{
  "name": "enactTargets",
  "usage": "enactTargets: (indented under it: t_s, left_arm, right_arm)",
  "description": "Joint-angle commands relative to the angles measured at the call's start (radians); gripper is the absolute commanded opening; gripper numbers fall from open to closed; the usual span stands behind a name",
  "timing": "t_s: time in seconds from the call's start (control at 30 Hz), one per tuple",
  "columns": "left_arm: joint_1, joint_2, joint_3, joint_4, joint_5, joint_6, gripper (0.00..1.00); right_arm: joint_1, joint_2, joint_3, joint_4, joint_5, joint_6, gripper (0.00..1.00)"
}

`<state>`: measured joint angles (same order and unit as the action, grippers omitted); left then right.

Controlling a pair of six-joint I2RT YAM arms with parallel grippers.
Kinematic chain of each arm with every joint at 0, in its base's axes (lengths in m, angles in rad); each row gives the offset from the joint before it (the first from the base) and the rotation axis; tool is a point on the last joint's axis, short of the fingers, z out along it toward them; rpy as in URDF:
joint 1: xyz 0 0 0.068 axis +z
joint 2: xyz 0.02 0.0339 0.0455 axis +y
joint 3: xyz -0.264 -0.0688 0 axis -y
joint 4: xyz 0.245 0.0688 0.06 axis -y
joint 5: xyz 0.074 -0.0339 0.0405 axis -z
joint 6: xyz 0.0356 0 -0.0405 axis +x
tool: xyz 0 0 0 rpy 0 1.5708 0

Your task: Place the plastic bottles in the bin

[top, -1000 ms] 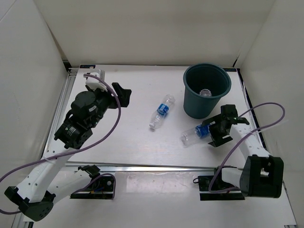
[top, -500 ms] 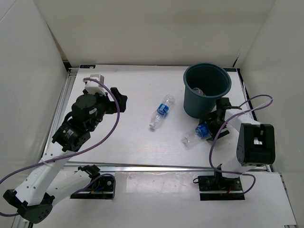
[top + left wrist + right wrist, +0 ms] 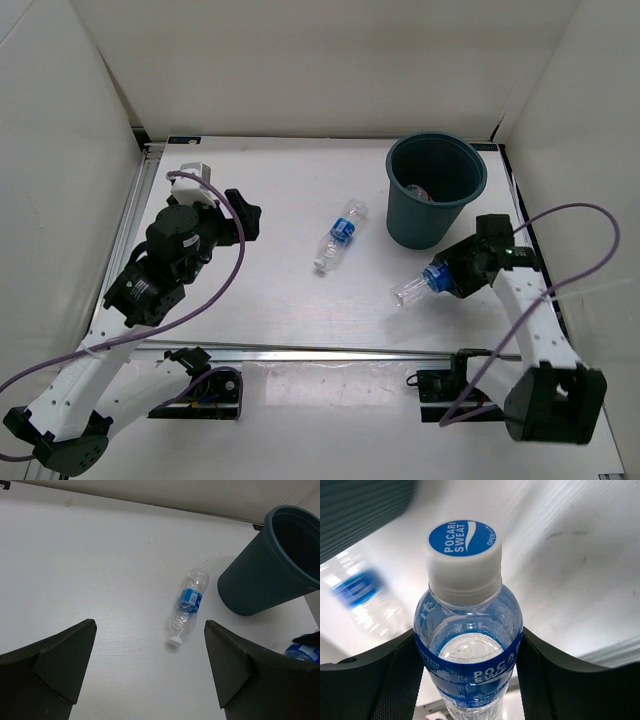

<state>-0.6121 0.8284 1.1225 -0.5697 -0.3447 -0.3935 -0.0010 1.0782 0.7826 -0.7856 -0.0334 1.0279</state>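
1. The right jaws are closed part-way on a blue-labelled bottle [image 3: 424, 284], one pad pressed to each side of its label band. The white cap points back towards the wrist.
2. In the top view this bottle lies slanted, base end towards the near left, just in front of the bin [image 3: 424, 226]. It is clear of the bench [image 3: 280, 290].
3. The left jaws stand wide open and hold nothing. Both dark fingers [image 3: 60, 662] frame a bottle on the bench, over the far left of it.
4. A second bottle [image 3: 187, 605], also blue-labelled, lies on its side mid-bench, well apart from both arms and to the left of the bin.
5. The bin stands upright at the far right. Something pale lies inside, too small to make out.
6. A second ago the right jaws stood fully spread around the same bottle; they have since closed on it, and the bottle has shifted slightly towards the right arm [image 3: 525, 305].
7. The left jaws have drifted a little nearer and leftward but stayed open. The mid-bench bottle has not moved.
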Motion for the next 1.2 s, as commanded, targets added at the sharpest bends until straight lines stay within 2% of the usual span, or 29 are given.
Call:
enactTargets:
  t_s: [0.0, 0.13, 0.17, 0.23, 0.27, 0.4, 0.6, 0.67, 0.73, 0.77, 0.87, 0.93, 1.03, 1.1, 1.17]
  left_arm:
    - [0.003, -0.018, -0.013, -0.013, -0.017, -0.008, 1.0]
    - [0.003, -0.018, -0.023, -0.013, -0.017, 0.001, 1.0]
    - [0.003, -0.018, -0.032, -0.013, -0.017, 0.001, 1.0]
    - [0.003, -0.008, -0.032, -0.013, -0.017, 0.001, 1.0]
    - [0.003, -0.008, -0.032, -0.013, -0.017, 0.001, 1.0]
    - [0.003, 0.021, -0.032, -0.013, -0.017, 0.012, 1.0]
    - [0.003, 0.081, 0.014, -0.013, 0.024, 0.031, 1.0]
    - [0.003, 0.11, 0.014, -0.013, 0.033, 0.031, 1.0]
    - [0.015, 0.141, 0.051, -0.013, 0.055, 0.031, 1.0]
    - [0.015, 0.181, 0.068, -0.013, 0.094, 0.041, 1.0]
    - [0.078, 0.291, 0.155, -0.013, 0.16, 0.051, 1.0]
    - [0.118, 0.378, 0.216, 0.022, 0.24, 0.051, 1.0]
    - [0.221, 0.457, 0.226, 0.106, 0.375, 0.051, 1.0]
    - [0.273, 0.564, 0.226, 0.206, 0.543, 0.041, 1.0]
    - [0.273, 0.651, 0.282, 0.261, 0.636, 0.056, 1.0]
  right_arm:
    - [-0.017, -0.139, 0.134, -0.165, 0.001, -0.025, 0.47]
    - [-0.017, -0.167, 0.433, -0.23, 0.026, -0.052, 0.35]
    - [-0.017, -0.134, 0.567, -0.23, 0.05, -0.063, 0.35]
    - [-0.017, -0.068, 0.696, -0.23, 0.091, -0.063, 0.35]
    - [-0.017, -0.04, 0.813, -0.193, 0.113, -0.078, 0.35]
    - [-0.017, 0.116, 1.024, -0.069, 0.268, -0.14, 0.36]
    - [0.005, 0.396, 1.169, 0.08, 0.421, -0.337, 0.39]
    - [0.006, 0.465, 1.179, 0.114, 0.437, -0.365, 0.46]
    - [0.015, 0.511, 1.179, 0.137, 0.437, -0.365, 0.71]
    - [0.015, 0.525, 1.179, 0.137, 0.425, -0.365, 0.86]
    - [0.053, 0.558, 1.189, 0.137, 0.427, -0.377, 1.0]
    - [0.062, 0.559, 1.178, 0.137, 0.428, -0.391, 1.0]
    - [0.052, 0.526, 1.166, 0.094, 0.406, -0.349, 1.0]
    - [0.052, 0.482, 1.143, 0.063, 0.392, -0.298, 1.0]
    - [0.052, 0.419, 1.111, 0.052, 0.363, -0.286, 1.0]
